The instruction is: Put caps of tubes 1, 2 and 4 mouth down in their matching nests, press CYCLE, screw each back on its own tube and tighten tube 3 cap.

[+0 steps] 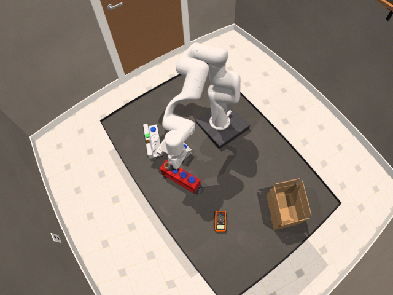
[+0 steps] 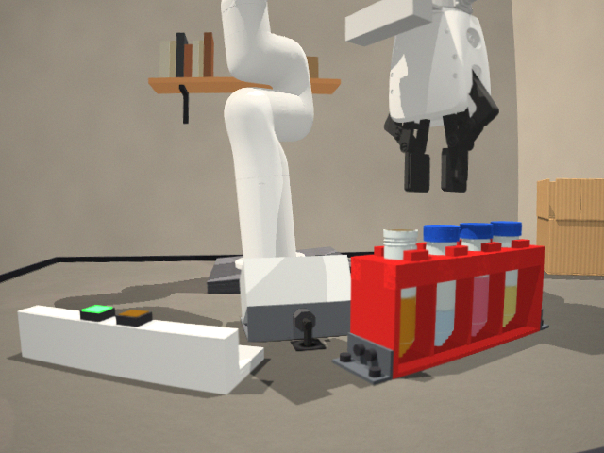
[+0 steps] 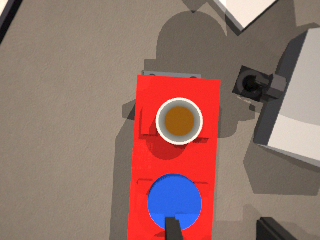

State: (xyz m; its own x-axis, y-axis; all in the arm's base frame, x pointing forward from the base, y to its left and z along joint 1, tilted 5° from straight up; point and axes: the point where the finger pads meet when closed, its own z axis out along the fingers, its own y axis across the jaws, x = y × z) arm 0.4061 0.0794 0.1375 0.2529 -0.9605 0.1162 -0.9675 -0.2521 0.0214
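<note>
The red decapping station (image 2: 446,302) holds four tubes. The tube at its left end in the exterior view (image 2: 399,242) has no cap and shows amber liquid in the wrist view (image 3: 179,120). The other three tubes carry blue caps (image 2: 441,232). My gripper (image 2: 435,170) hangs well above the capped tubes, fingers apart, with nothing between them. In the wrist view it (image 3: 223,231) is over the capped tube (image 3: 174,201) beside the open one. One blue cap (image 1: 153,128) lies in the white cap tray (image 1: 151,140). The tray's green lamp (image 2: 97,310) is lit; the amber lamp (image 2: 134,315) looks dark.
A white and grey key housing (image 2: 294,293) stands between the tray and the station, close to the arm. A multimeter (image 1: 220,221) and an open cardboard box (image 1: 288,203) lie further out on the dark mat. The arm's base (image 1: 220,121) is behind the station.
</note>
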